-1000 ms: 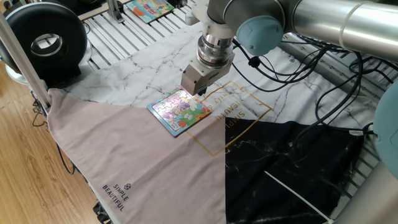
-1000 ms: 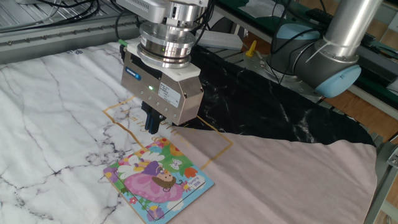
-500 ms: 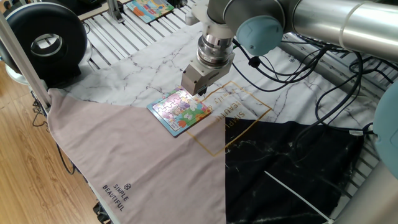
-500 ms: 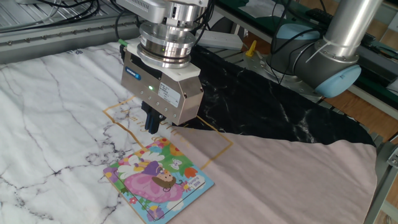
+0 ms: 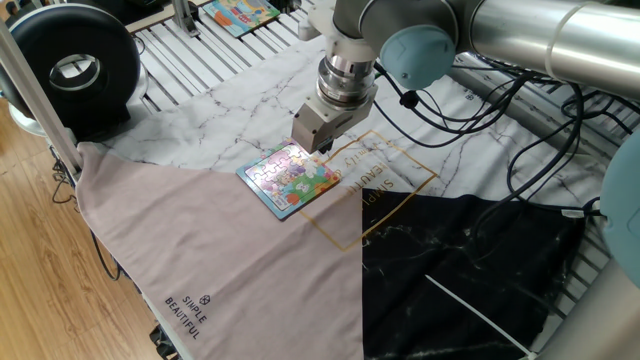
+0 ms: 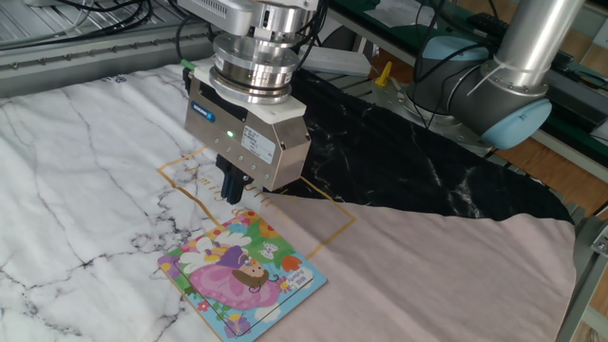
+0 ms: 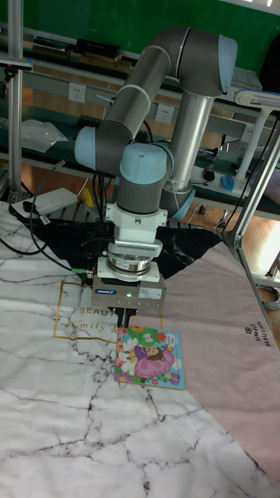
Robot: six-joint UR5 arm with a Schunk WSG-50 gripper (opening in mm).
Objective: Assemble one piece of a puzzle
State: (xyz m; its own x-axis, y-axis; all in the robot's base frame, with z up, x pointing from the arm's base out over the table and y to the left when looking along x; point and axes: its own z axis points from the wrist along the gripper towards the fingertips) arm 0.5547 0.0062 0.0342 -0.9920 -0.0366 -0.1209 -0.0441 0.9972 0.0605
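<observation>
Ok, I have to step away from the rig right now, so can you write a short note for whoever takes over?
Gripper: pointing straight down at the far edge of the puzzle, fingers close together; whether it holds anything cannot be told.
Puzzle: flat on the cloth, where the marble print meets the pink part, beside the gold printed frame.
The piece: not visible in any view; it may be hidden between the fingers.
Done: arm brought over the board.
Left: confirm the piece is seated, then open and lift away.
A second colourful board lies at the far table end, untouched.
</observation>
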